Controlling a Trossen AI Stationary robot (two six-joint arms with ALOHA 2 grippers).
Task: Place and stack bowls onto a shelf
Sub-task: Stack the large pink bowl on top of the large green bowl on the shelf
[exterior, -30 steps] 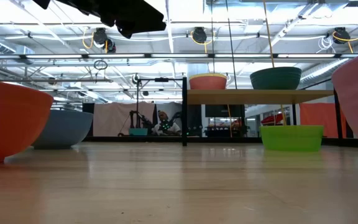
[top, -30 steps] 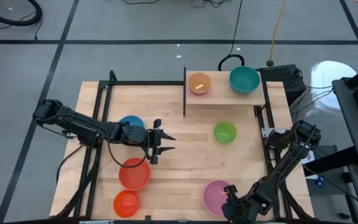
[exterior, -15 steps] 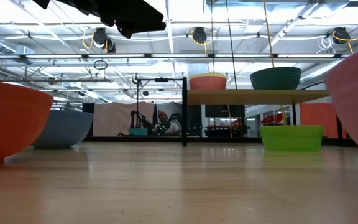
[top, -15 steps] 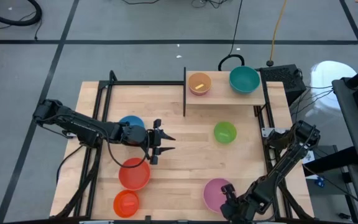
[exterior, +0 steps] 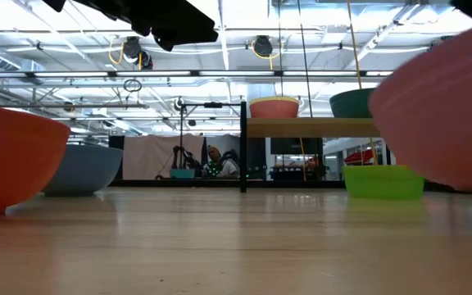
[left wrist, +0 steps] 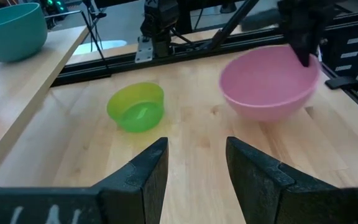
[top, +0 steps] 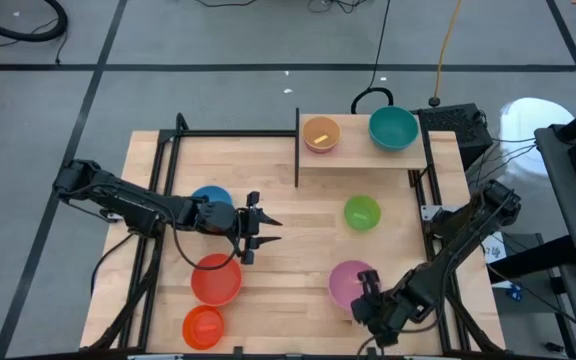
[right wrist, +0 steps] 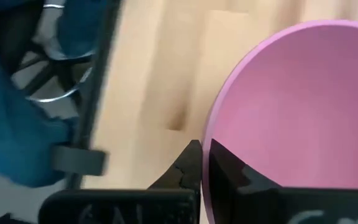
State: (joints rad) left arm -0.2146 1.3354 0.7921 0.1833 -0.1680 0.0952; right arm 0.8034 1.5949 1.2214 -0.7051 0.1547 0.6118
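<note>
My right gripper (top: 368,287) is shut on the rim of a pink bowl (top: 349,283) near the table's near right corner. The pink bowl also shows in the left wrist view (left wrist: 269,81) and the low view (exterior: 445,106). My left gripper (top: 260,228) is open and empty at mid-table, left of centre. The shelf (top: 363,152) stands at the far edge with its dark upright panel (top: 297,148) on the left. It bears an orange bowl (top: 320,133) and a teal bowl (top: 393,128). A lime green bowl (top: 361,212) rests on the table in front of the shelf. My right gripper pinches the pink bowl's rim (right wrist: 207,149) on its near right side, one finger inside (right wrist: 229,171) and one outside (right wrist: 191,163). The fingers come from above, pointing down (left wrist: 303,37). The bowl is lifted clear of the table, mouth up and a little tilted.
A blue bowl (top: 211,198) lies partly under my left arm. A red bowl (top: 215,279) and a smaller orange bowl (top: 203,326) stand at the near left. Black frame rails (top: 423,190) run along the table's left and right sides.
My right gripper has gone up and toward the table's far edge with the pink bowl. The bowl, earlier on the table near the front edge, is now lifted clear and a little tilted.
</note>
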